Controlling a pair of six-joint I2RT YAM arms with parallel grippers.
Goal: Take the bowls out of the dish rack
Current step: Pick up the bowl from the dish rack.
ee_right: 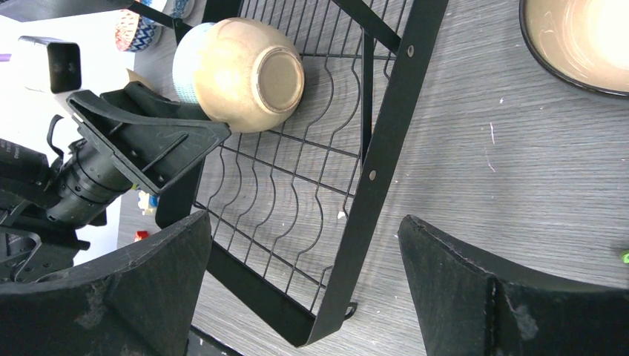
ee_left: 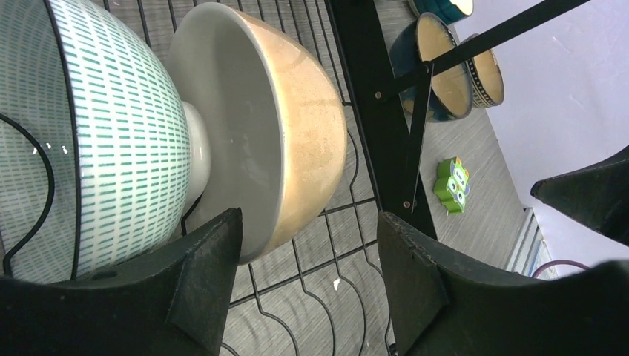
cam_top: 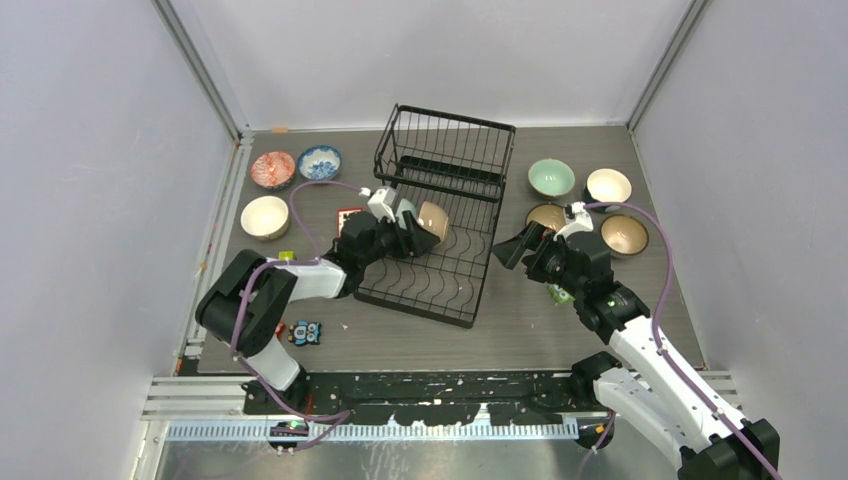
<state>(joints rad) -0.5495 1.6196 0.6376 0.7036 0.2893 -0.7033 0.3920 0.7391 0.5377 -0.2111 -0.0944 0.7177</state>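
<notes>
The dish rack (cam_top: 430,290) holds two bowls on edge in its flat tray: a tan bowl (ee_left: 304,126) and, nested against it, a white bowl with green dashes (ee_left: 111,133). On the table (cam_top: 400,340), a red patterned bowl (cam_top: 272,168), a blue patterned bowl (cam_top: 319,162) and a cream bowl (cam_top: 265,216) sit left of the rack. A pale green bowl (cam_top: 551,178) sits to the right among others. The left claw (ee_left: 308,289) is spread apart at the tan bowl's rim, clamping nothing. The right claw (ee_right: 311,282) gapes wide over the rack's right edge, empty.

Green toy block (ee_left: 452,185) on grey table (cam_top: 520,330); red block (cam_top: 347,214).
</notes>
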